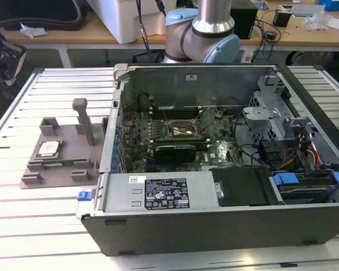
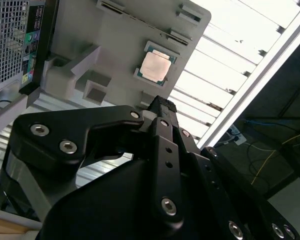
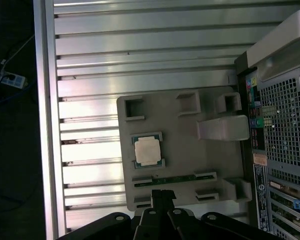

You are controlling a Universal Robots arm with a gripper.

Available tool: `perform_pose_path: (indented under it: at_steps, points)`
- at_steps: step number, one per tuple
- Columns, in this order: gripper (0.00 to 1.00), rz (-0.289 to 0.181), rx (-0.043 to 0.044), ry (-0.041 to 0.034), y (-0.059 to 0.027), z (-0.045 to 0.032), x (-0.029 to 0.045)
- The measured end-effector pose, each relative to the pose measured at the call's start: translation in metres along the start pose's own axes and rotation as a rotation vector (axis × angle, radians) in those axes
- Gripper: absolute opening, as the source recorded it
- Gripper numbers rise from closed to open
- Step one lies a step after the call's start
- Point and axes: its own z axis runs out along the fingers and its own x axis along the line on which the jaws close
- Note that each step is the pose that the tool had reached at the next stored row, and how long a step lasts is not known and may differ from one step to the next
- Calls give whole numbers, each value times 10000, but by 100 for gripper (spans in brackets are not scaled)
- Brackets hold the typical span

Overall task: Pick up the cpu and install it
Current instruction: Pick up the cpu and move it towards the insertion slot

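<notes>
The cpu (image 1: 48, 148), a small square chip with a silver-grey top, lies flat in a recess of the grey plastic fixture block (image 1: 65, 166) on the slatted table, at the exterior view's left of the open computer case. Both wrist views look down on the cpu (image 2: 156, 66) (image 3: 148, 150) from well above. My black gripper (image 3: 163, 194) (image 2: 162, 104) hangs over the fixture block (image 3: 190, 150) (image 2: 85, 50), apart from the chip. Its fingertips sit together with nothing between them.
The open computer case (image 1: 214, 226) lies on its side, its motherboard socket (image 1: 183, 131) bare beside a black graphics card (image 1: 172, 151). An upright post (image 1: 82, 118) rises from the fixture. The arm's base (image 1: 206, 34) stands behind the case. The table's edge rail (image 3: 42, 125) borders the slats.
</notes>
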Motion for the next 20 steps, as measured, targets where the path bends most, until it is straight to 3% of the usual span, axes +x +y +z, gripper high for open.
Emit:
perform_pose_path:
  at_steps: [4,5,6,10,12,13,14,16,17,18,20]
  points:
    - [11,0,0,0,0,0,1]
    - [17,0,0,0,0,0,1]
    - [17,0,0,0,0,0,1]
    - [47,0,0,0,0,0,1]
    - [47,0,0,0,0,0,2]
    - [66,0,1,0,0,0,2]
    - [66,0,1,0,0,0,2]
    - [66,-46,340,-19,3,-1,3]
    - [66,-88,460,-27,3,-1,3]
    - [66,-300,543,-31,2,1,3]
    - [66,-538,539,-26,3,1,2]
